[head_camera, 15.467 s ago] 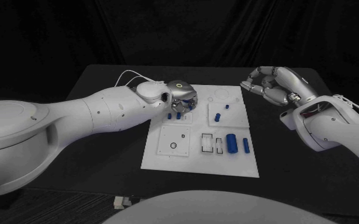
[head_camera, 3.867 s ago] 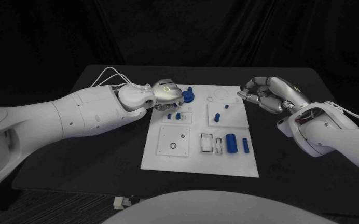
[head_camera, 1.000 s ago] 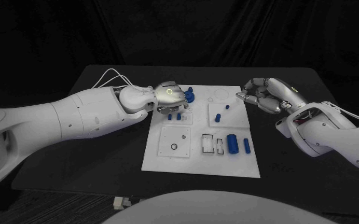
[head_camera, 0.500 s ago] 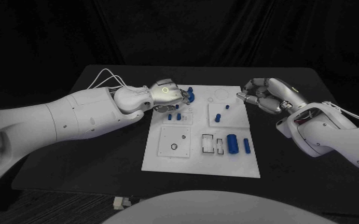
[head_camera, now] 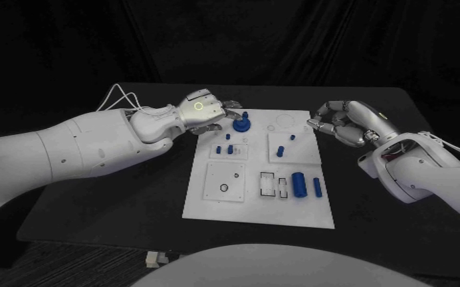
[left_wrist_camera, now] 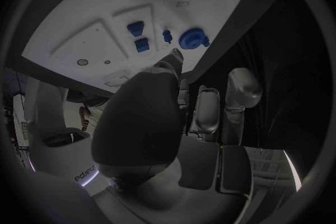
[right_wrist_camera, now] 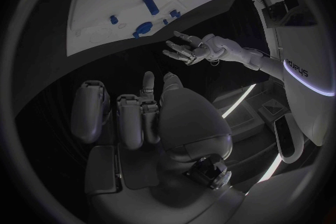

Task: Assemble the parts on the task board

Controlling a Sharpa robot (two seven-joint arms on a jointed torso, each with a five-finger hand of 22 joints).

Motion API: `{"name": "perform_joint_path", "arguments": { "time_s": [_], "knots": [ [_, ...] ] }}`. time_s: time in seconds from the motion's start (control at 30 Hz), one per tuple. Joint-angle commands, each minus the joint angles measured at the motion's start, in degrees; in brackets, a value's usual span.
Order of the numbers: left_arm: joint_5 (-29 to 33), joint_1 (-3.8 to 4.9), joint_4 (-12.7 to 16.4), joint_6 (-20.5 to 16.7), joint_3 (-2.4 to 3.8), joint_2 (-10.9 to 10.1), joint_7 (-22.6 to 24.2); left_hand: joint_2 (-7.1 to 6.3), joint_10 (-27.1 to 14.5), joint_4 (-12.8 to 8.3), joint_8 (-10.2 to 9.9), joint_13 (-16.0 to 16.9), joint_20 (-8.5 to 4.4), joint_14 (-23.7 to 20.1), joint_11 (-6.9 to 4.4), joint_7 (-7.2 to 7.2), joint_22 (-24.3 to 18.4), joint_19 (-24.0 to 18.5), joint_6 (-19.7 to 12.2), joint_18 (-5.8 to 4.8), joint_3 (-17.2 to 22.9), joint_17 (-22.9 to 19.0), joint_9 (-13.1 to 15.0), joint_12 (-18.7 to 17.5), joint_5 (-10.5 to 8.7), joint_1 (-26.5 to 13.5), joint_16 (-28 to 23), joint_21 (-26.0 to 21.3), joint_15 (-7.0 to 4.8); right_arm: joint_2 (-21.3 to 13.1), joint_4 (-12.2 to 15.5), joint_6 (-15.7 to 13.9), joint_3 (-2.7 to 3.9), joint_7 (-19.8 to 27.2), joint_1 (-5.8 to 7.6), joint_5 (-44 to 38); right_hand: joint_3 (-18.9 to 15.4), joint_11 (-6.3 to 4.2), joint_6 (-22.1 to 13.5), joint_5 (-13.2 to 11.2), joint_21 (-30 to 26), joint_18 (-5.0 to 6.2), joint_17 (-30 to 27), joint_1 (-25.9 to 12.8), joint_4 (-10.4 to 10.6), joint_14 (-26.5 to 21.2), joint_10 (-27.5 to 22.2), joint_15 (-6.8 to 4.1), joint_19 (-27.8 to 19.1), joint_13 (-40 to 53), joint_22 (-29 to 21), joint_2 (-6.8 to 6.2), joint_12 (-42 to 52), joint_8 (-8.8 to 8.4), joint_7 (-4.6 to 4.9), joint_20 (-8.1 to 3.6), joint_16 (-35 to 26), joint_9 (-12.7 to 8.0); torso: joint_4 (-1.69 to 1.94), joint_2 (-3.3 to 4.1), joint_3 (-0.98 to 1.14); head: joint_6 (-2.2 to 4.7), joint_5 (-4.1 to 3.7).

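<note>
The white task board (head_camera: 251, 202) lies mid-table. A round blue part with a peg (head_camera: 242, 125) stands at its far left corner, also seen in the left wrist view (left_wrist_camera: 194, 39). My left hand (head_camera: 205, 110) hovers just left of it, fingers spread, holding nothing; the right wrist view shows it too (right_wrist_camera: 187, 48). Small blue pieces (head_camera: 226, 148) stand nearer on the board, another (head_camera: 281, 150) to their right, and two blue cylinders (head_camera: 298, 184) lie at the near right. My right hand (head_camera: 340, 123) hangs off the board's right edge, fingers curled on nothing.
A small black ring (head_camera: 223, 187) lies in the near-left square of the board. Rectangular slots (head_camera: 271, 185) sit beside the cylinders. Black table (head_camera: 115, 187) surrounds the board, with dark curtain behind.
My left hand has let go of the round blue part, which now stands on the board's far left corner. That hand has drawn back left and spread its fingers. The right hand has barely moved.
</note>
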Motion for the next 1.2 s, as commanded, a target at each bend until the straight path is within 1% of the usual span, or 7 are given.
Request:
{"name": "perform_joint_path", "arguments": {
  "time_s": [0.03,0.23,0.37,0.47,0.57,0.67,1.2],
  "knots": [
    [3.89,1.25,1.49,-3.8,0.09,-2.1,-0.6,0.15,2.07,-0.06,0.24,-0.34,0.15,-0.3,-0.12,-0.04,7.17,-0.11,0.6,0.5,0.38,0.16,-0.27,1.93,-0.54,-5.16,-0.12,-0.15,-0.11,-0.72,0.63,0.12,0.04,-1.23,0.57,-0.52,0.05,-0.36,-0.08,0.43,-2.44,1.31,0.1,1.63,-0.22,2.73,6.01,-0.34,-0.97,5.96,9.06,0.03,-0.39,-1.71,0.39,-0.29,-3.7,-1.29,0.0,0.0,-0.01,-0.01,0.41],
    [30.96,4.01,5.53,0.41,0.07,-8.45,8.22,0.08,6.43,0.35,-0.13,-0.56,0.25,-1.63,2.08,1.49,6.61,-1.33,0.99,0.88,6.84,-1.67,-0.99,5.18,0.33,-34.44,-0.84,-2.91,0.34,-1.72,1.24,2.34,0.05,0.27,5.61,-1.43,1.11,-0.36,5.44,3.05,-11.91,2.78,-11.43,11.75,-2.73,1.09,-17.57,-0.56,-3.01,-30.63,5.44,-3.05,-30.81,-10.51,0.59,-0.57,-12.59,-8.33,-0.03,0.02,-0.02,-0.01,0.7],
    [68.65,4.62,5.96,17.25,0.05,-10.37,20.43,-3.28,3.75,-0.17,0.05,-1.0,2.93,-33.74,8.64,7.36,-1.11,-25.3,0.48,2.21,2.56,-29.92,-1.54,4.58,-0.39,-36.88,-19.57,-35.67,6.94,-1.0,1.1,6.93,0.05,-1.72,8.88,-9.87,5.59,3.06,8.0,8.08,-3.28,0.85,-1.06,19.92,-3.24,3.4,-30.29,1.67,0.27,-52.03,8.75,-6.45,-58.64,-19.25,3.09,1.12,-4.87,-13.2,-0.02,-0.02,-0.06,-0.01,0.7],
    [97.54,4.35,5.93,30.08,0.02,-10.63,28.44,8.33,-2.49,-2.45,0.16,-2.31,4.76,-58.82,10.11,9.62,-4.42,-42.75,0.83,-1.21,-7.98,-37.69,-1.71,2.75,5.8,-32.58,-39.05,-45.71,12.62,0.56,0.79,11.93,0.05,-5.59,10.77,-23.19,11.42,4.95,6.52,-7.32,-3.03,1.13,0.25,20.45,-0.05,3.2,-39.95,2.44,0.07,-60.75,9.26,-11.59,-70.91,-26.75,-1.26,1.75,-3.72,-16.94,0.13,-0.11,-0.1,-0.01,0.64],
    [110.44,3.4,6.21,34.95,0.01,-10.65,34.23,4.25,-24.5,0.42,-0.54,-7.47,5.91,-77.22,1.79,8.79,-40.14,-73.9,-9.73,-1.15,-22.38,-57.5,-4.56,-6.12,5.4,-27.5,-77.73,-53.83,9.76,2.42,-0.14,16.75,0.05,-8.33,11.5,-31.27,18.01,4.2,7.77,-13.14,-4.49,1.5,-0.72,14.91,-0.03,2.85,-40.93,1.83,-0.42,-64.02,8.98,-17.24,-73.24,-29.95,-2.65,1.41,-4.27,-18.26,0.01,0.0,-0.06,-0.01,0.67],
    [118.8,1.94,6.8,37.54,0.0,-10.62,39.15,5.51,-27.82,0.08,-1.46,-7.91,4.97,-76.77,-1.76,5.9,-66.16,-77.08,-20.74,-0.39,-21.97,-59.51,-7.05,-7.23,4.15,-26.72,-82.28,-55.24,4.93,4.84,-2.11,22.42,0.05,-10.49,11.22,-36.6,25.38,3.85,8.21,-13.08,-9.0,2.17,-3.37,8.59,-0.01,1.87,-43.44,1.49,-1.94,-67.07,7.82,-22.9,-74.7,-33.19,-3.7,1.28,-5.98,-19.03,0.48,0.25,-0.55,-0.01,0.18],
    [125.18,-1.51,8.08,40.86,-0.01,-11.27,43.87,8.31,-31.22,0.22,-2.23,-8.53,6.13,-76.77,-4.4,2.89,-72.04,-77.21,-31.8,2.39,-20.28,-59.51,-9.04,-8.21,4.91,-24.83,-82.28,-55.55,5.62,11.15,-8.76,29.68,0.04,-10.98,8.74,-40.67,27.48,3.84,10.77,-10.72,-9.7,2.18,-4.43,10.96,-1.71,1.6,-41.54,1.52,-1.7,-70.64,7.93,-22.64,-73.66,-34.97,-3.44,1.43,-6.52,-18.4,1.88,0.57,-2.89,-0.01,-1.13]
  ]
}}
